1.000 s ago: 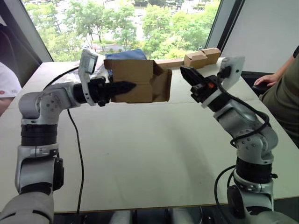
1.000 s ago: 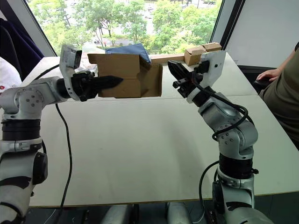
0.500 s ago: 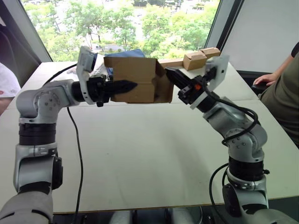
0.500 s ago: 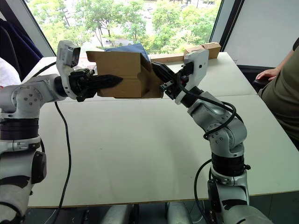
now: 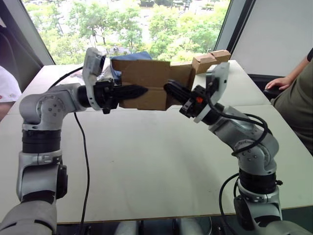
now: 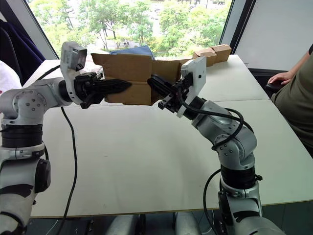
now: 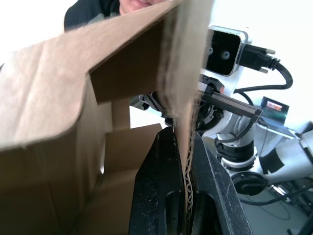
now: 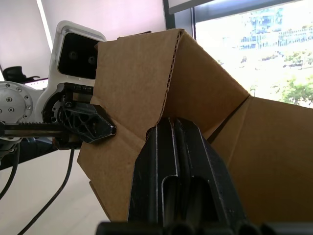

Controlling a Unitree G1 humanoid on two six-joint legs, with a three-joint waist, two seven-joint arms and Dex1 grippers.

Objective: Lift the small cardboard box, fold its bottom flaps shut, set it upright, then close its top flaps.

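The small cardboard box (image 5: 146, 81) hangs on its side above the back of the table. My left gripper (image 5: 139, 90) is shut on its near wall; in the left wrist view the corrugated edge (image 7: 188, 112) sits clamped between my left gripper's fingers (image 7: 161, 166). The bottom flaps (image 5: 182, 76) are at the end facing my right arm, partly spread. My right gripper (image 5: 169, 87) is shut, with nothing in it. Its tip presses on a flap (image 8: 132, 93) of that end. The top flaps at the other end are hidden behind my left gripper.
A blue cloth (image 5: 133, 57) lies behind the box. Two tan boxes on a cardboard strip (image 5: 211, 59) rest at the table's back right. A person's hand (image 5: 278, 83) is at the right edge and a white sleeve (image 5: 7, 87) at the left. A black cable (image 5: 84, 161) hangs over the table (image 5: 146, 161).
My right gripper has moved left from open air to the box's right end and now touches a flap there, which has swung. My left gripper keeps hold of the box.
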